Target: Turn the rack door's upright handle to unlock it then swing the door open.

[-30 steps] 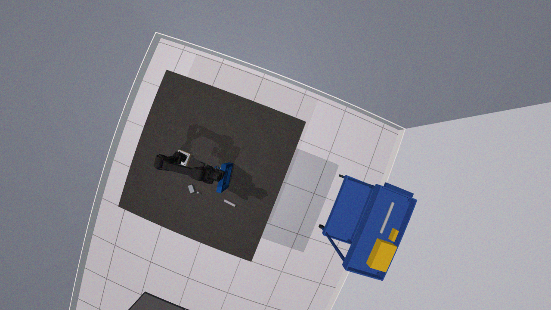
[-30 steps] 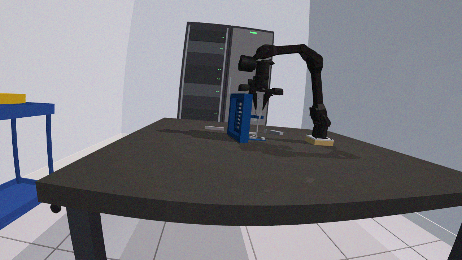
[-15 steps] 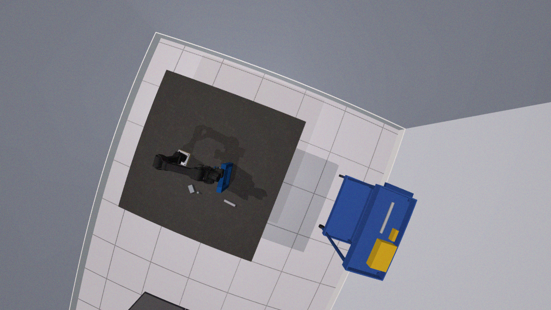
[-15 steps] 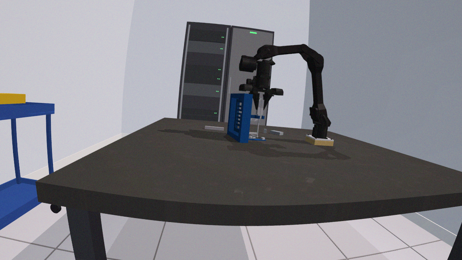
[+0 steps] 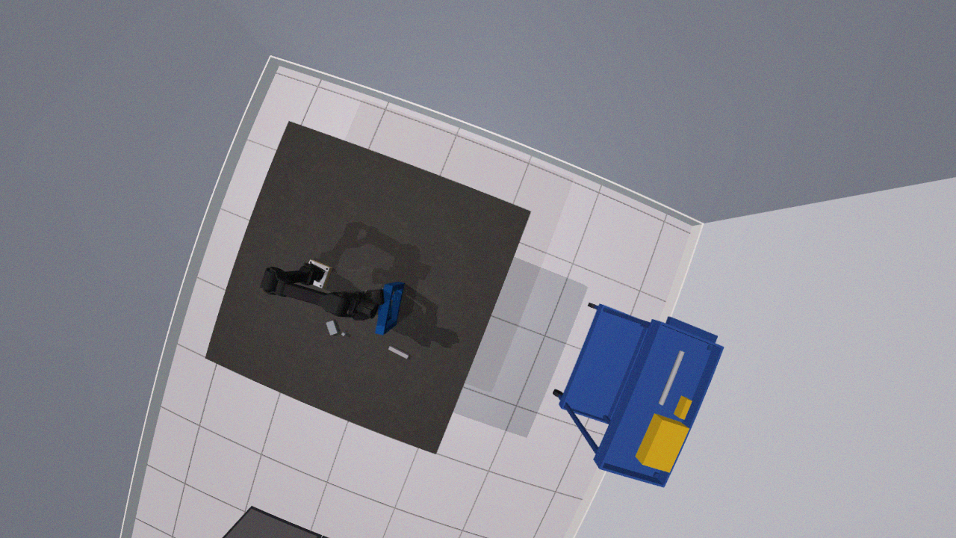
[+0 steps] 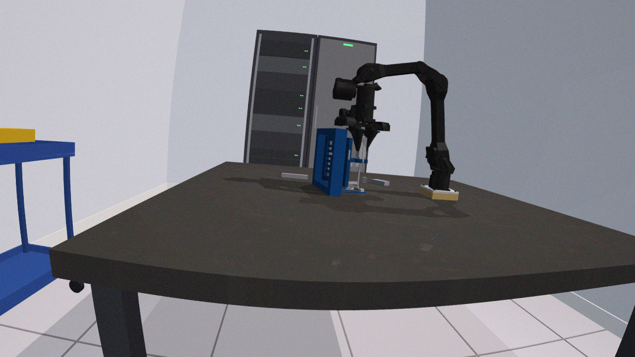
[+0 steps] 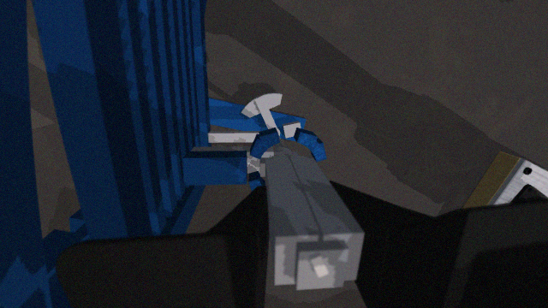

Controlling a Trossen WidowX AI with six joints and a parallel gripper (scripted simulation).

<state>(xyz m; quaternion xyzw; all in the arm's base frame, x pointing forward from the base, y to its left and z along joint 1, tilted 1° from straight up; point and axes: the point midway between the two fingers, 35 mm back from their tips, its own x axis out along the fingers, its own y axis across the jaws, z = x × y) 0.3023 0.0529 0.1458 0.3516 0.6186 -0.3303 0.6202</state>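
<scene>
The blue rack frame [image 5: 382, 324] [image 6: 337, 177] [image 7: 13, 107] stands upright on the dark table [image 5: 401, 187] [image 6: 310, 257]. Its blue slatted door [image 6: 348, 177] [image 7: 68, 107] stands slightly ajar, with a narrow gap between it and the frame in the wrist view. The grey upright handle [image 6: 364, 153] [image 7: 301, 192] stands off the door, above blue clips. A white rod runs down from it to a crescent-shaped piece [image 7: 269, 103] over the lower blue bracket. My gripper [image 6: 363, 148] [image 7: 294, 192] points down and is shut on the handle, one finger on each side. The fingertips are partly hidden by the handle.
A white bar [image 5: 398, 352] [image 6: 294, 175], a grey block [image 5: 331, 327] [image 6: 380, 182] and a small grey piece [image 5: 343, 333] [image 6: 363, 179] lie near the rack. My arm's base plate [image 6: 439, 194] [image 7: 490, 184] is on the table. A blue cart [image 5: 605, 354] stands beyond the table.
</scene>
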